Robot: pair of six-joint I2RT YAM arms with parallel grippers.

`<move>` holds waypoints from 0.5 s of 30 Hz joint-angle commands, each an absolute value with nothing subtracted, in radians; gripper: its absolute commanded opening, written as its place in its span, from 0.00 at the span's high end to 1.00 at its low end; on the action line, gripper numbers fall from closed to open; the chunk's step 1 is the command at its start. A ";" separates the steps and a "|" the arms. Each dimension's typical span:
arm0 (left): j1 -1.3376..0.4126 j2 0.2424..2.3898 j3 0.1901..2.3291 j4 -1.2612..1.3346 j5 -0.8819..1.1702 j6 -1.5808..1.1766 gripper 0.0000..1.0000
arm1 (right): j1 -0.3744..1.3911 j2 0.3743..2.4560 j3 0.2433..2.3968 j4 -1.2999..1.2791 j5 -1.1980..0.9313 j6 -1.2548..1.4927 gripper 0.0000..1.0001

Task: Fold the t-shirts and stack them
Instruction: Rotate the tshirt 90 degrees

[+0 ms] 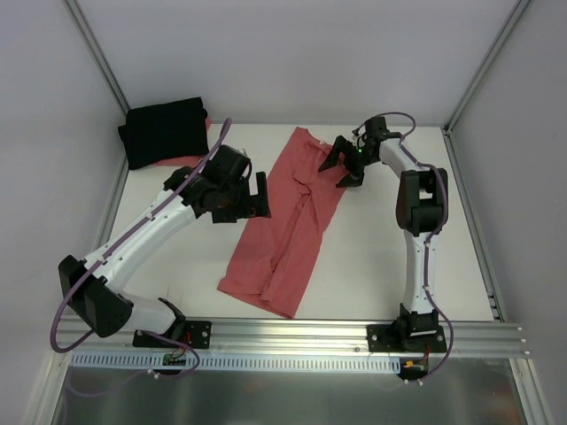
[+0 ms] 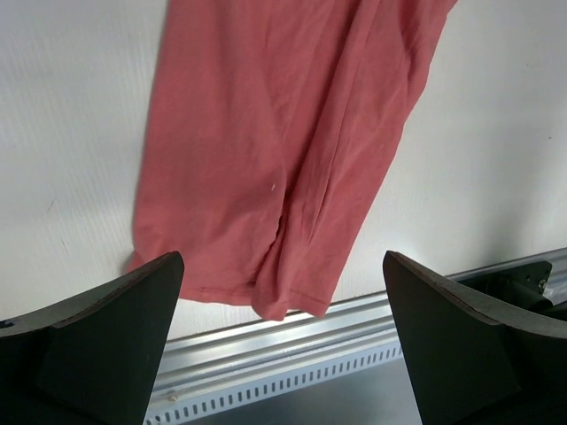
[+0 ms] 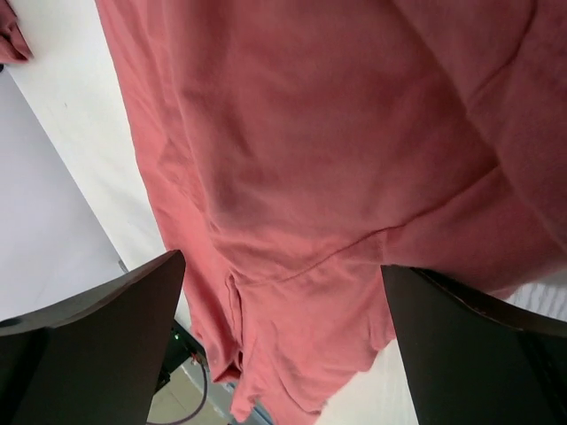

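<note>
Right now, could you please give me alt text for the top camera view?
A coral-red t-shirt lies in a long, rumpled strip on the table. The left gripper and right gripper hover open at its two sides. A folded black t-shirt sits in the far left corner.

The coral-red t-shirt (image 1: 285, 221) lies rumpled and loosely doubled lengthwise in a long strip, slanting from far centre toward the near edge. The black t-shirt (image 1: 164, 131) sits folded in the far-left corner.
</note>
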State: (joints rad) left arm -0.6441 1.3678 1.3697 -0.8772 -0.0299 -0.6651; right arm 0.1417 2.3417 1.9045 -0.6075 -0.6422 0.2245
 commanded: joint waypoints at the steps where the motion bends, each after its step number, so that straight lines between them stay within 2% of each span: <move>1: -0.643 1.371 1.393 -0.917 -0.057 -0.666 0.01 | 0.149 2.411 2.017 -0.581 -0.618 0.255 0.01; 9: -0.641 1.437 1.457 -0.969 -0.035 -0.644 0.01 | 0.161 2.654 2.415 -0.631 -0.675 0.362 0.00; 15: -0.641 1.456 1.483 -1.014 -0.058 -0.640 0.01 | 0.186 2.746 2.444 -0.415 -0.794 0.546 0.01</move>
State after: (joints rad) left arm -0.6441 1.4544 1.4380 -0.9657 -0.0341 -0.6579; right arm 0.1555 2.6858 2.4191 -0.5377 -0.7418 0.4343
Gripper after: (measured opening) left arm 0.987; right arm 0.993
